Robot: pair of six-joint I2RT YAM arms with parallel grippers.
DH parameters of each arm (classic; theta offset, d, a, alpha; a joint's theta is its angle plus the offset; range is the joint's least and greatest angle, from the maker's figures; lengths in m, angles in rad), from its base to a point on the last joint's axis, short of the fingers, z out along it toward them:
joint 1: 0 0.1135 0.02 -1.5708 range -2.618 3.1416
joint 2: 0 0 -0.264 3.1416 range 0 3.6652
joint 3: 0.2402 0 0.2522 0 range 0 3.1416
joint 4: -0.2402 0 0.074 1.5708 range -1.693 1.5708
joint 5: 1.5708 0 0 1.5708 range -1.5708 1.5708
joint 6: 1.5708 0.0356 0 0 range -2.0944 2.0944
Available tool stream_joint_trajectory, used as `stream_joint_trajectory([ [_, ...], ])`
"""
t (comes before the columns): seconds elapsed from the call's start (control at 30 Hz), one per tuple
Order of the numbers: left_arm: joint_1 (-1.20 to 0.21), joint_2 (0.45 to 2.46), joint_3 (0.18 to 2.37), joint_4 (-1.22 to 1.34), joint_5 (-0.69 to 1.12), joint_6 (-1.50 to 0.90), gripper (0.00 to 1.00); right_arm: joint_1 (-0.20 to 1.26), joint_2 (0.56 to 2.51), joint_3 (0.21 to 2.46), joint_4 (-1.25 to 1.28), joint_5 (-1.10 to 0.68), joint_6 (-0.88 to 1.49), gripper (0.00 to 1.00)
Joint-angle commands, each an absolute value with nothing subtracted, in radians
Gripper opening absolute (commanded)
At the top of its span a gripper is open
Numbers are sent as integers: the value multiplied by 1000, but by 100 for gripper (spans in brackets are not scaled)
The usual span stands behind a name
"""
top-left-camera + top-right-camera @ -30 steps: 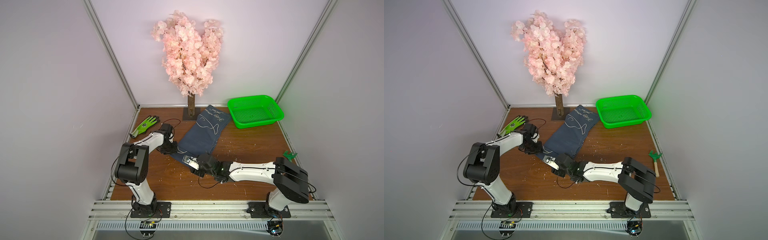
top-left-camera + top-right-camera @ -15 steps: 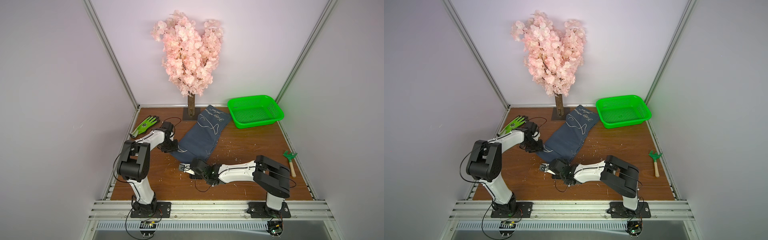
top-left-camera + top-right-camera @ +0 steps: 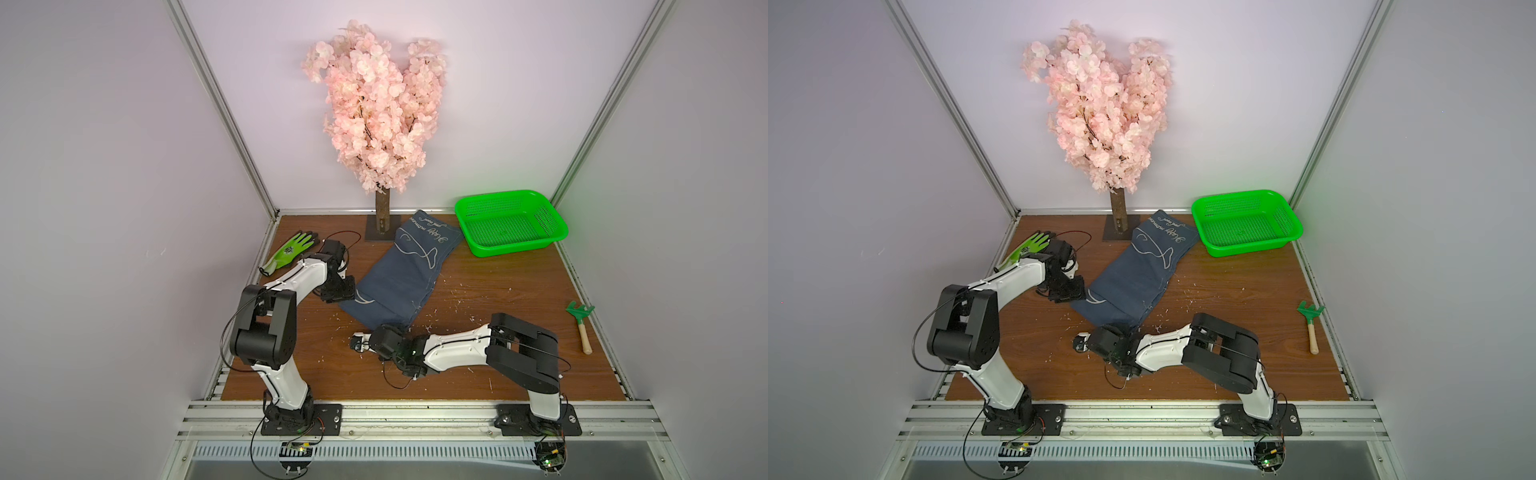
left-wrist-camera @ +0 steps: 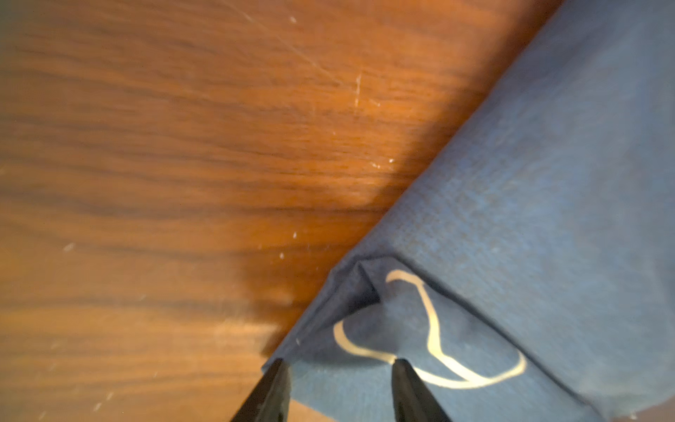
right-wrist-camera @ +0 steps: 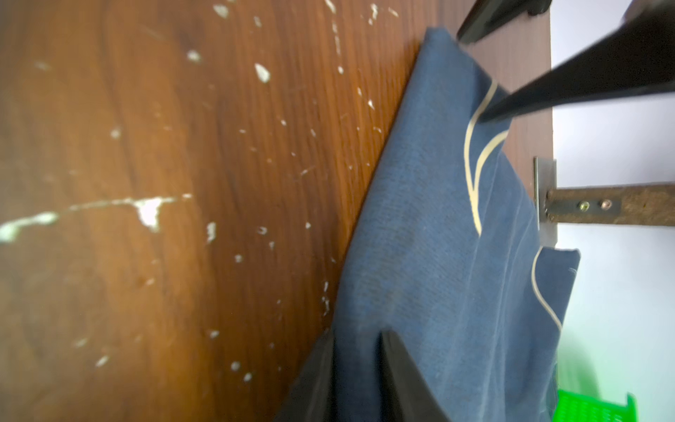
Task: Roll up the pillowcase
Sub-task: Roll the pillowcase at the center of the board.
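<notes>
The pillowcase (image 3: pixel 409 266) (image 3: pixel 1140 266) is dark navy with white fish outlines. It lies folded in a long strip, slanting from the tree base toward the table's front. My left gripper (image 3: pixel 352 294) (image 4: pixel 339 365) sits low at the strip's near left corner, jaws open, with the cloth spread between the fingertips (image 4: pixel 281 369) and a small fold raised ahead. My right gripper (image 3: pixel 400 327) (image 5: pixel 359 338) is at the strip's nearest end. Its jaws are narrow and closing on the pillowcase (image 5: pixel 431 226) edge. The left fingers (image 5: pixel 584 84) show in the right wrist view.
A pink blossom tree (image 3: pixel 376 108) stands at the back centre on a dark base. A green basket (image 3: pixel 509 220) is at the back right and a lime-green glove (image 3: pixel 291 249) at the back left. A small rake (image 3: pixel 582 324) lies by the right edge. White flecks litter the wooden table (image 3: pixel 498 291).
The right arm drew its elbow in leftward, and its jaws narrowed onto the pillowcase's near end. The left jaws widened slightly at the left corner.
</notes>
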State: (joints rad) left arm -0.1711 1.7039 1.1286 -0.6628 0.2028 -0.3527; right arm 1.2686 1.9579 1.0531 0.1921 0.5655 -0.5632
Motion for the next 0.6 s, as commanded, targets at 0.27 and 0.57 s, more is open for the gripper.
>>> stream_joint_trajectory([
  [0.27,-165,1400,916,-577,277,-574,60,1243,1853,1068,160,411,-338,0],
  [0.57,-167,1195,678,-352,340,-782,65,1175,1719,1018,136,151,-120,0],
])
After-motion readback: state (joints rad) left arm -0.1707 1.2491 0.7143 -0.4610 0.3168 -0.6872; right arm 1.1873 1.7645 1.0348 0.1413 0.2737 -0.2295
